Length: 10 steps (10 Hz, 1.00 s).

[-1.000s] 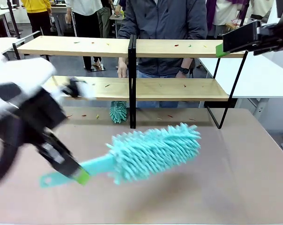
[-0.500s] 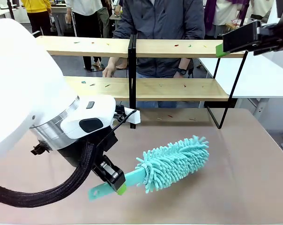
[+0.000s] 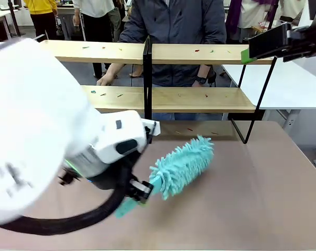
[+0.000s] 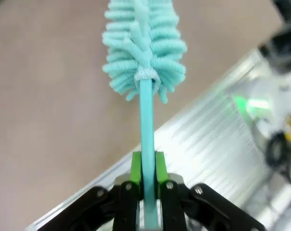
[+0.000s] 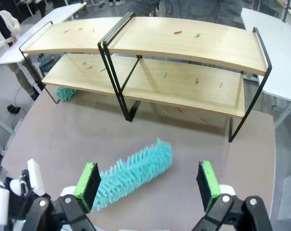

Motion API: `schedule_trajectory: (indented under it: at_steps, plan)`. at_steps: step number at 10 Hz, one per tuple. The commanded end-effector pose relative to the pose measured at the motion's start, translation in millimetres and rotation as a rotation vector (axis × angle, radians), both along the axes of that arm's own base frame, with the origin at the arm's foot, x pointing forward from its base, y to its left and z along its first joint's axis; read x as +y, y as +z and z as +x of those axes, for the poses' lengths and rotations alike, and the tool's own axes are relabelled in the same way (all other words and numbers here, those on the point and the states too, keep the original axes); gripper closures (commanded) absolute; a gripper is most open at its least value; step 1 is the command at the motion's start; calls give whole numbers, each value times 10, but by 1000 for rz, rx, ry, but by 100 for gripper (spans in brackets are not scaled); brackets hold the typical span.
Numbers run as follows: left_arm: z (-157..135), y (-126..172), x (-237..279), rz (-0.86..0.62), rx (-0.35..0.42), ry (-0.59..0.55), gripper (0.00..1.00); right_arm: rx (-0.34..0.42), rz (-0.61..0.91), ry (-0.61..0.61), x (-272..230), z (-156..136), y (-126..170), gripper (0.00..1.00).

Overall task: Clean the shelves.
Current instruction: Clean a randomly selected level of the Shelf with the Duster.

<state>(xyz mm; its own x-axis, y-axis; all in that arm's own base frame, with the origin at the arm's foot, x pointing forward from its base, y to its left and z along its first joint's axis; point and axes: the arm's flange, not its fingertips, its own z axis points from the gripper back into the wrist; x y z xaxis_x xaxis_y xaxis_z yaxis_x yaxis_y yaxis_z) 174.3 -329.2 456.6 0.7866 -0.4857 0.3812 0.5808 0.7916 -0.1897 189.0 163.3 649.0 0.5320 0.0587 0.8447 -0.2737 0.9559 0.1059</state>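
"While the left gripper [image 4: 146,166] pinches the flat handle of a turquoise, fluffy microfibre duster [image 3: 181,166] between its green pads, which step of the job is in hand?" asks the picture desk.

"The carry, by the look of it," the caption writer answers. "The duster hangs low over the large brownish-pink tabletop [image 3: 262,198], head angled up towards the shelves [image 3: 200,99], a wide two-tier rack of light-wood boards on a thin black frame. The rack stands along the table's far edge, well apart from the brush. No board has been touched: small coloured scraps [image 5: 177,32] lie on both tiers."

"And the other arm?"

"The right gripper [image 5: 149,185] hovers high over the table with its fingers spread wide and nothing between them. Across the rack a person rests a hand [image 3: 104,81] by the left half of the lower board."

"What does the next move call for?"

"Probably a lift and a reach forward, so that the fluffy head lands flat on a board and sweeps the scraps along it. The black central divider splits each tier, so each half would likely need its own pass, and the left half means minding that hand."
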Motion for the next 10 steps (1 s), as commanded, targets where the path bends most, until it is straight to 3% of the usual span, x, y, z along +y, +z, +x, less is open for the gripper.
schedule_trajectory:
  at_steps: [1, 3, 5, 6, 7, 9, 10]
  plan:
    - [-43, -167, -410, 93, -88, 132, 87, 3, 4, -3, 1, 1, -5, 0]
    - [84, -271, -586, 74, -158, 276, 87, 3, 4, -3, 1, 1, -5, 0]
    - [225, -348, -651, 106, -118, 363, 87, 3, 4, -3, 1, 1, -5, 0]
    - [275, -278, -617, 128, -43, 356, 87, 3, 4, -3, 1, 1, -5, 0]
    - [148, -362, -475, 86, -135, 304, 87, 3, 4, -3, 1, 1, -5, 0]
    - [148, -362, -475, 86, -135, 304, 87, 3, 4, -3, 1, 1, -5, 0]
    - [232, -377, -495, 113, -97, 314, 87, 3, 4, -3, 1, 1, -5, 0]
